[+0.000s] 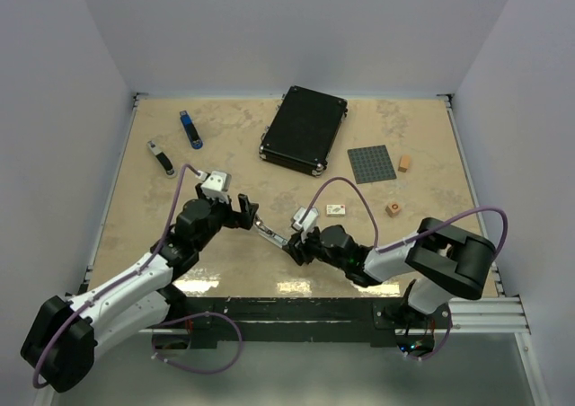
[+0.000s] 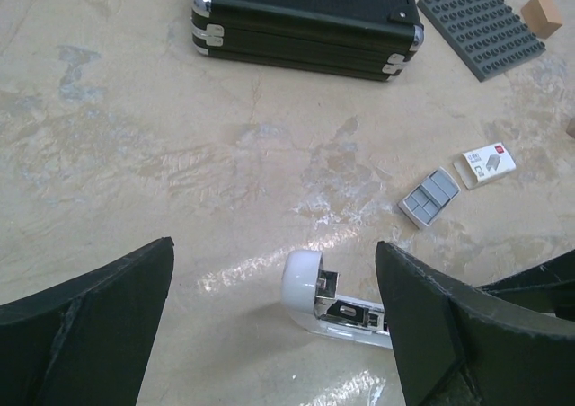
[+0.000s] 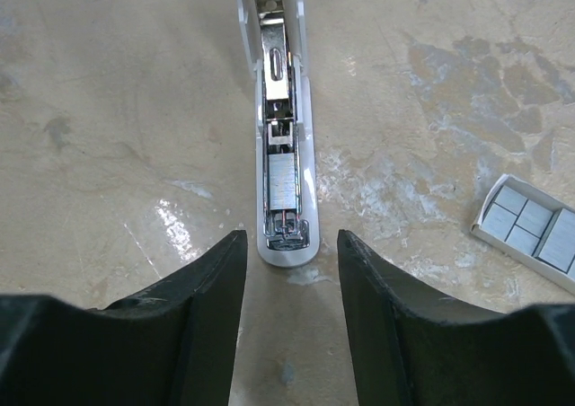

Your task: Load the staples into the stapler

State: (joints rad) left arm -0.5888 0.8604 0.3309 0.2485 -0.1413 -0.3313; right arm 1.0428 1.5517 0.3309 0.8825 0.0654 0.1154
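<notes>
One opened stapler (image 3: 286,172) is flanked by two grippers: left gripper (image 2: 274,244) spread wide, right gripper (image 3: 292,244) half parted, both empty; one box of staples (image 1: 337,210) lies at two o'clock

No text can be read anywhere. The white staples box (image 2: 486,165), at the right, carries a red mark and small print, too blurred to read.

The white stapler (image 3: 283,154) lies open on the counter (image 3: 108,110), its channel bared, with what looks like a staple strip (image 3: 283,186) inside. Its near end sits between the right claw (image 3: 290,240) fingers, which stand parted and clear of it. A tray of staples (image 3: 530,231) lies at the right.
</notes>
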